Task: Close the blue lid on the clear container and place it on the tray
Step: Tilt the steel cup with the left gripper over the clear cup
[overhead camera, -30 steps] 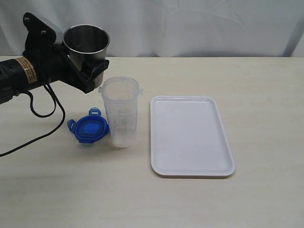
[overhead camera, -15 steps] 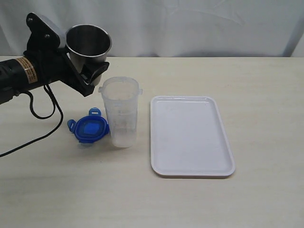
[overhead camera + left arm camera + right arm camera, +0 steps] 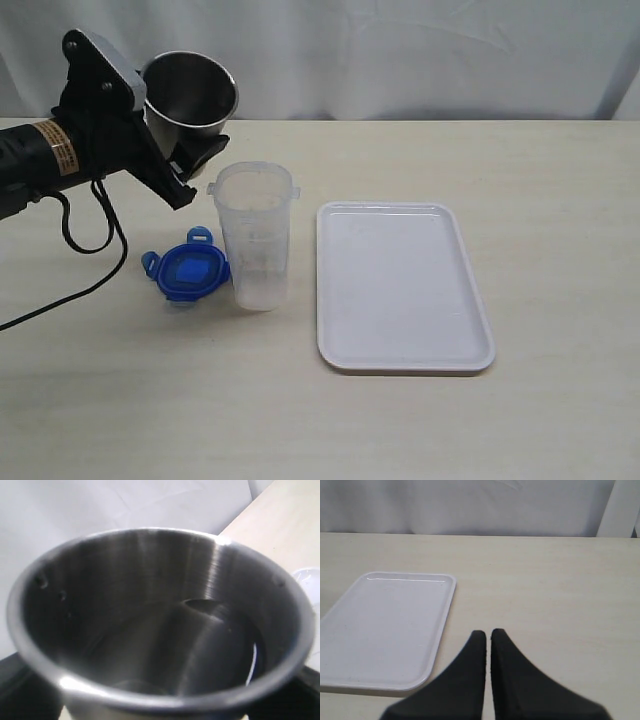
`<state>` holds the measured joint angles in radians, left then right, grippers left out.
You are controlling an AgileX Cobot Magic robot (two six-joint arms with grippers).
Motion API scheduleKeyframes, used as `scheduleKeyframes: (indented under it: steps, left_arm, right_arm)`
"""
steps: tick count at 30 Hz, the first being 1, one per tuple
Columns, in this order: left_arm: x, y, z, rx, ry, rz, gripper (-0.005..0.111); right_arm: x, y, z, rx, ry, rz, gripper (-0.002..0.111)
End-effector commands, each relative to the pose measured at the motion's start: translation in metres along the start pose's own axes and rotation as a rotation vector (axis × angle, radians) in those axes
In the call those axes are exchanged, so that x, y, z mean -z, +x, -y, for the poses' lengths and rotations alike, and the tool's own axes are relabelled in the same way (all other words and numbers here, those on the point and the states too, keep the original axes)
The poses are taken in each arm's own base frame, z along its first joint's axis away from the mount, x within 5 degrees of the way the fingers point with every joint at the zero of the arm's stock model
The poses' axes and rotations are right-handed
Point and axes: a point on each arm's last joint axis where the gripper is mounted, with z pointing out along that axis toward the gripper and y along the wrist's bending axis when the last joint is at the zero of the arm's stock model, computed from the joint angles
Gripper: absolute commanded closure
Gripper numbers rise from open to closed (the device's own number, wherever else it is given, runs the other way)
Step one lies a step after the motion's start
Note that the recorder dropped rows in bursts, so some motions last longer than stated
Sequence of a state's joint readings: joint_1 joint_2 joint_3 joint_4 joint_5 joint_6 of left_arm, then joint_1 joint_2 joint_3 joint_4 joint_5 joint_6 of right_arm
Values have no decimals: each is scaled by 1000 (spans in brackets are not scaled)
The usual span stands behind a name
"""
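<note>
left claw (image 3: 187,138) gripping steel cup (image 3: 192,92), right claw (image 3: 487,636) pinched together, blue lid (image 3: 186,271) beside clear container (image 3: 255,245)

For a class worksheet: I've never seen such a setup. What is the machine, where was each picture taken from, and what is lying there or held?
It is a two-armed robot with a gripper on each arm. One camera watches the table from outside; two ride on the wrists. On the table are an open clear container, a blue lid beside it and a white tray. The left gripper holds a steel cup in the air; the right gripper is shut on nothing.
</note>
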<state>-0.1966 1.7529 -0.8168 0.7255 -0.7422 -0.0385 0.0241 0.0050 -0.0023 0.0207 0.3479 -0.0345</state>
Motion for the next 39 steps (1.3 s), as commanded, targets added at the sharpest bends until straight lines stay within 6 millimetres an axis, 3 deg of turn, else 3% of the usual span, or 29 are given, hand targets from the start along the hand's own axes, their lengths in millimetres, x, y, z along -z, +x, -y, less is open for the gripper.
scheduleKeyframes:
  steps: [1,39]
  left_arm:
    - [1,-13,-5,-47,-24,77,107]
    - [1,-13,-9,-355,-87,62,107]
  right_arm:
    - [0,0,0,4,-2,6,104]
    - [0,0,0,4,-2,6,104]
